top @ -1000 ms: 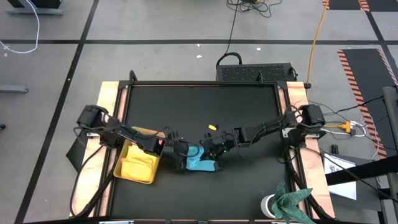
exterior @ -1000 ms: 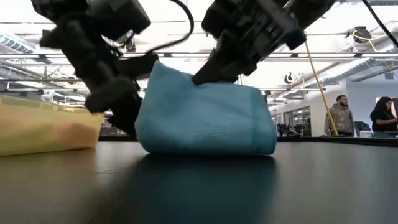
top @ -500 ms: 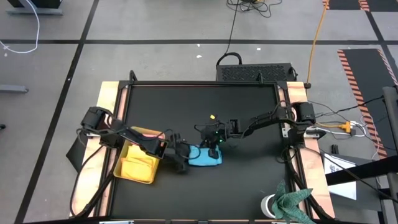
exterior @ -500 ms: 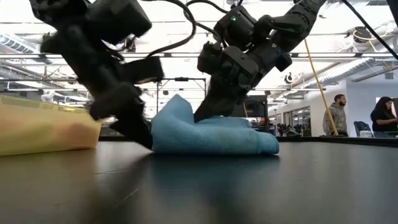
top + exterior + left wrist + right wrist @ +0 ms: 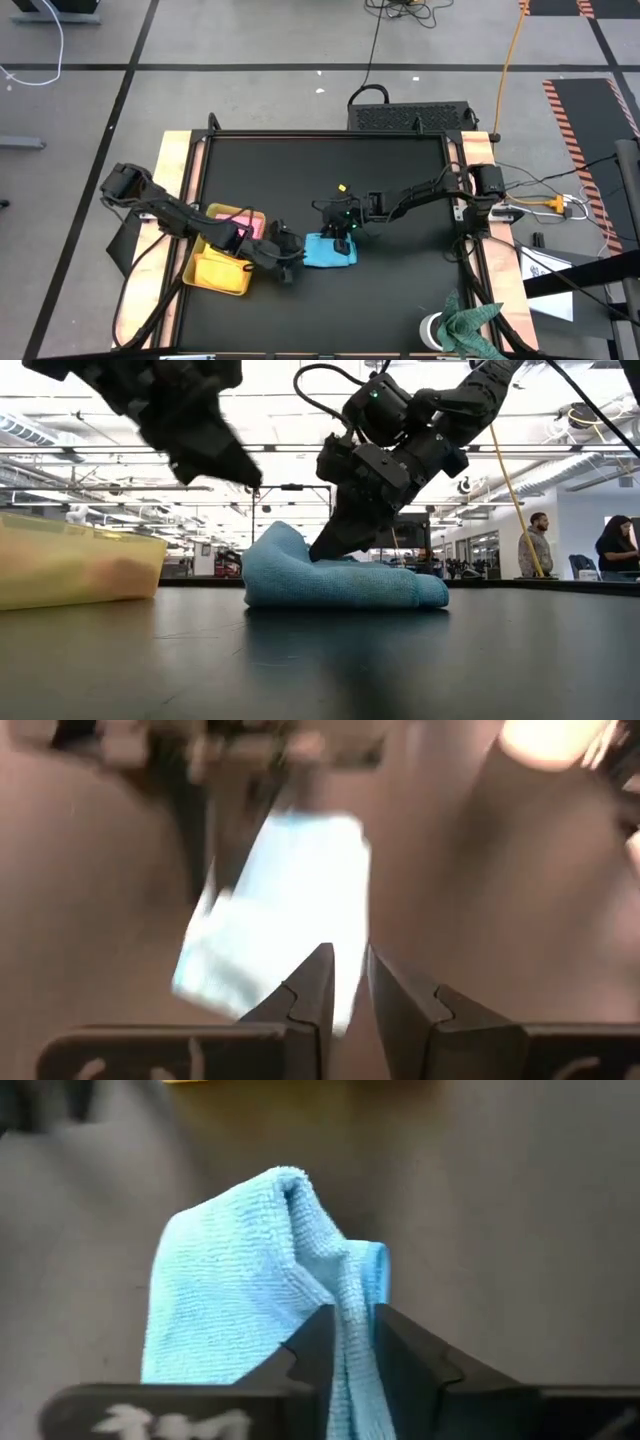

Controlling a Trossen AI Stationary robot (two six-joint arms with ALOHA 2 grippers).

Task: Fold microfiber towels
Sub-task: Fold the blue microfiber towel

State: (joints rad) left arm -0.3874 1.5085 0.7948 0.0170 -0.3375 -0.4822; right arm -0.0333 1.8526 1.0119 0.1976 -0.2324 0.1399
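A light blue towel [image 5: 330,250] lies folded on the black table near the middle, with a raised hump at its left end [image 5: 280,545]. My right gripper [image 5: 340,238] comes down onto it from the right and is shut on a ridge of the cloth [image 5: 240,1280]. My left gripper [image 5: 290,268] hangs above and left of the towel [image 5: 290,910]. Its fingers [image 5: 348,955] stand a narrow gap apart with nothing between them, and in the low view it is lifted clear [image 5: 245,475]. My right gripper pinches a raised ridge of the towel [image 5: 352,1292] between its two fingers; how many layers, I cannot tell. The fingers [image 5: 325,552] slant down from the table's far right. The towel rests on the table, slack, its hump standing beside the fingers.
A translucent yellow tray [image 5: 215,275] stands at the left [image 5: 70,565], holding a pink cloth [image 5: 245,225] and a yellow one. A dark green cloth [image 5: 470,320] lies at the near right corner. The far half of the table is bare black surface.
The towel, first held up as a tall hump between both grippers, has been laid over and now lies low on the table. My right gripper sank with its top edge almost straight down. My left gripper left the towel's left edge, rising and drawing back left.
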